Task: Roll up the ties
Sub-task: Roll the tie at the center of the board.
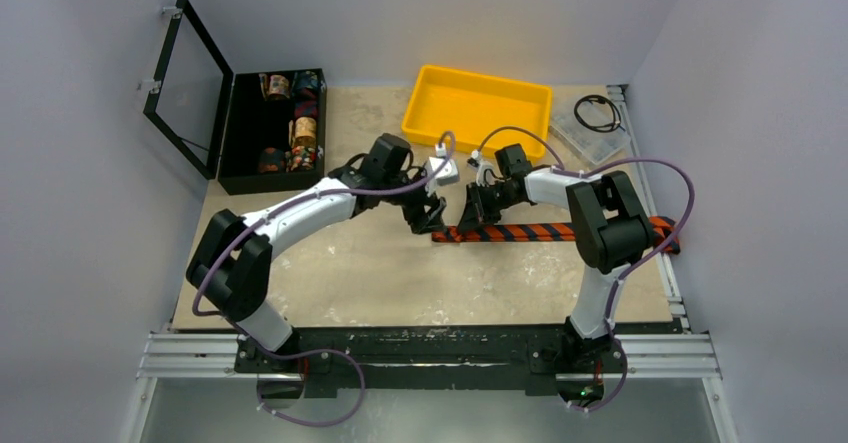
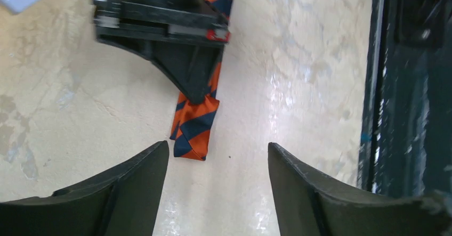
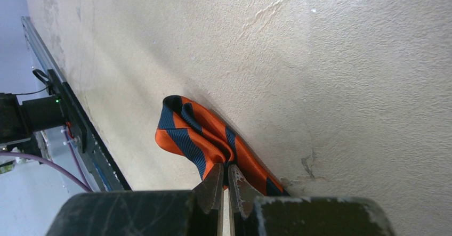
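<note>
Seen from above, the tie (image 1: pixel 560 231) lies stretched flat across the bench (image 1: pixel 400 283). One end runs under the right arm toward the right edge, and the other sits near the middle, between the two hands. We take it to be laid out straight so the roll can start from that middle end. The right hand (image 1: pixel 478 210) reaches leftward and low over the end. The left hand (image 1: pixel 426 217) comes in from the opposite side with its elbow bent, so the two nearly meet.

In the left wrist view, that hand's fingers (image 2: pixel 133 188) stand spread apart with only bare bench between them: it is released and holds nothing. The tie's folded tip lies just ahead of them, and the right hand pins the fabric just beyond it. We judge the left hand is placed to receive the fold.

In the right wrist view, the right hand is clenched on the tie, and the striped fabric bunches into a loose fold just past the pinch. The hand sits tilted close to the bench, probably to keep the first turn from springing open.
</note>
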You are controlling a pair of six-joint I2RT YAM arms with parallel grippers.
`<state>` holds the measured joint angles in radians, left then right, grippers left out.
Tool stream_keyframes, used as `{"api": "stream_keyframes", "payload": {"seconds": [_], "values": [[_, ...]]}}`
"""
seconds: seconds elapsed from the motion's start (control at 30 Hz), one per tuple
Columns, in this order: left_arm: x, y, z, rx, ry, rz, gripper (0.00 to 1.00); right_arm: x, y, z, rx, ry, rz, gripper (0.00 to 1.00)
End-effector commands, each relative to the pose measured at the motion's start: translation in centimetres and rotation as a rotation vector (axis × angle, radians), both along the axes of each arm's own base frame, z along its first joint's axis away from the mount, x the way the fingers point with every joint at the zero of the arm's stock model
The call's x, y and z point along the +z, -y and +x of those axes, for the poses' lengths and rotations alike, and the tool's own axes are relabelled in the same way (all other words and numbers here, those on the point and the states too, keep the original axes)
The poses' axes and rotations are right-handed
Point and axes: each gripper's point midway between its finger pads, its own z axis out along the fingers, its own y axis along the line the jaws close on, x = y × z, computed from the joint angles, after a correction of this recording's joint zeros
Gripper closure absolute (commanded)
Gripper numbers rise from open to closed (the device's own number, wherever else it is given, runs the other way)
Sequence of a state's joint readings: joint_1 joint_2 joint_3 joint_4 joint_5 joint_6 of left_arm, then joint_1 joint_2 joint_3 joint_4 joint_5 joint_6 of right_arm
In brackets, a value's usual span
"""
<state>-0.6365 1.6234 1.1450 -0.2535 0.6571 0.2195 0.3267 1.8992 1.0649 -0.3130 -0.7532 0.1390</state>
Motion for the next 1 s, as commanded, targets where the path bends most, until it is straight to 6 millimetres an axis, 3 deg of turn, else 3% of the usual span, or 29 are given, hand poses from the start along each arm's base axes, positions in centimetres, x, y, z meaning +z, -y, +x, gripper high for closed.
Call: {"api": "stream_keyframes", "payload": {"seconds": [0.0,0.07,0.37,0.8,0.97], "values": [[-3.9,-1.8,-1.8,-0.293,0.285,0.240,0.31,0.7,-0.5,1.1,0.018,0.040,0.010,1.00],[-4.6,-1.2,-2.0,-0.332,0.313,0.248,0.19,1.0,-0.5,1.2,0.018,0.047,0.014,1.00],[-6.1,1.8,-0.1,-0.360,0.383,0.224,0.18,1.5,-0.8,1.6,0.017,0.051,0.024,1.00],[-9.7,2.4,2.0,-0.393,0.435,0.408,0.27,1.8,-0.9,1.3,0.047,0.051,0.037,1.00],[-11.3,1.6,1.3,-0.418,0.362,0.504,0.37,1.9,-1.0,1.3,0.054,0.054,0.045,1.00]]}}
